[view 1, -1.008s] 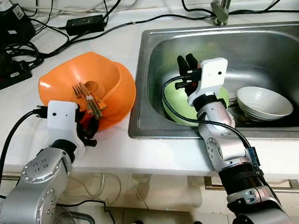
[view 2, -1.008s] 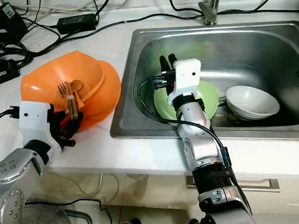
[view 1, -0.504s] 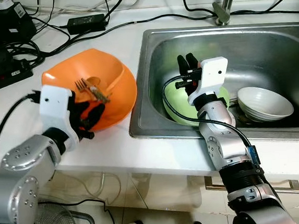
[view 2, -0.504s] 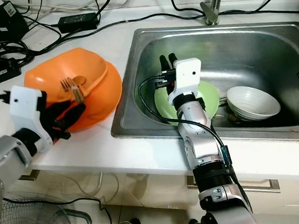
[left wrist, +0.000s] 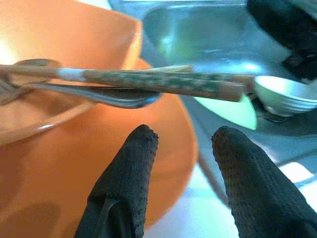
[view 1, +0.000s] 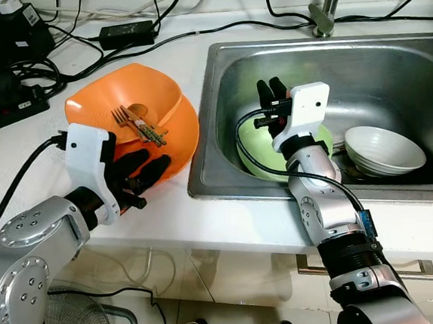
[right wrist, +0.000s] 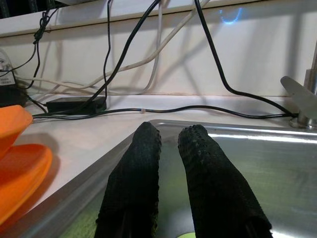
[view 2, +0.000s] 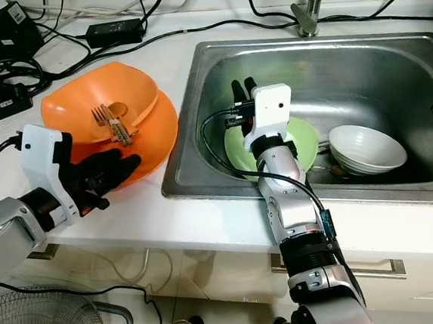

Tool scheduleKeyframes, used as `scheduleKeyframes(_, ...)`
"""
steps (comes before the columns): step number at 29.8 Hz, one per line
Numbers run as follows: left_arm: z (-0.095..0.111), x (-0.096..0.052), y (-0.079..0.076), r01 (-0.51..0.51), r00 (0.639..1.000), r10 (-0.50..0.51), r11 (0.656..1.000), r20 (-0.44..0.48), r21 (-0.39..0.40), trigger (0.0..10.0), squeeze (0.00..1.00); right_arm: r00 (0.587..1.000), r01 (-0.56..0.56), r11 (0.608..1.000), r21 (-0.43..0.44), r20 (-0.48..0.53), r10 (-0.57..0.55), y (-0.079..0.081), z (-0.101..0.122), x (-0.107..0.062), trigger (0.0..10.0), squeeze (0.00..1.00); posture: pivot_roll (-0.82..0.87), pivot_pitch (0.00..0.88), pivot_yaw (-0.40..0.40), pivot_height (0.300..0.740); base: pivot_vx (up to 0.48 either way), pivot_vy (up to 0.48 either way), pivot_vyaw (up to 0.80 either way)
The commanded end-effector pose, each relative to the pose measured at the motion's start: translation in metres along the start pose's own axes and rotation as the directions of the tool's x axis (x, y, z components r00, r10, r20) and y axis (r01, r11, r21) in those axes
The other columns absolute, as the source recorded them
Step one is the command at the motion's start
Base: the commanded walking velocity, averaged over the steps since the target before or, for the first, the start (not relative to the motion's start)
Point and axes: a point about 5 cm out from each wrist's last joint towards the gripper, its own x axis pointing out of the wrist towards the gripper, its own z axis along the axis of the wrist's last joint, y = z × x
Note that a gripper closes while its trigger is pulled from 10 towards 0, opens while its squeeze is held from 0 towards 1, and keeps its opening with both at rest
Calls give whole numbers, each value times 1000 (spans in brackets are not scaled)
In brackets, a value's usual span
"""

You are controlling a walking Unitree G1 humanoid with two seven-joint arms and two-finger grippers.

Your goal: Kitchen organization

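Note:
An orange bowl (view 1: 131, 97) sits tilted on an orange plate (view 1: 178, 135) on the white counter, left of the sink. A fork and patterned chopsticks (view 1: 141, 124) lie across the bowl, their ends jutting over its rim. My left gripper (view 1: 155, 166) is open at the plate's near edge, with nothing between its fingers (left wrist: 131, 168); the chopsticks (left wrist: 148, 82) hang just above them. My right gripper (view 1: 271, 90) is shut and empty inside the sink (view 1: 215, 63), raised over a green plate (view 1: 255, 157). A white bowl (view 1: 382, 147) lies beside that plate.
A power strip (view 1: 7, 104), an adapter (view 1: 122, 34) and several black cables crowd the counter's back left. The faucet (view 1: 323, 8) stands behind the sink. White counter runs along the front edge, with a cabinet handle (view 1: 408, 266) below.
My left gripper has risen a little over the plate and moved right, its fingers now spread at the near edge. The orange bowl and plate shifted slightly away. The right arm has not moved.

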Motion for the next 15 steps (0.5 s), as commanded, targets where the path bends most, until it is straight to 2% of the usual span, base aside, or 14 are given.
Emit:
scheduleKeyframes(1,6,1,-8,76,997,-77,997,28,7,10000,0,999,9,1000,26,-51,-8,0,-15,-7,10000,0,267,134,85,740,0,0,0)
scheduleKeyframes(7,12,9,-20,170,983,-172,985,61,25,10000,0,999,10,1000,25,-53,-9,0,-15,-6,10000,0,264,124,78,740,0,0,0)
scheduleKeyframes(9,15,17,-29,229,970,-232,972,75,42,10000,0,999,10,1000,24,-53,-9,0,-15,-5,10000,0,260,119,77,740,0,0,0)
scheduleKeyframes(15,16,31,-44,330,940,-335,941,71,74,10000,0,998,19,1000,22,-57,-17,-1,-16,-3,10000,0,245,111,81,740,0,0,0)
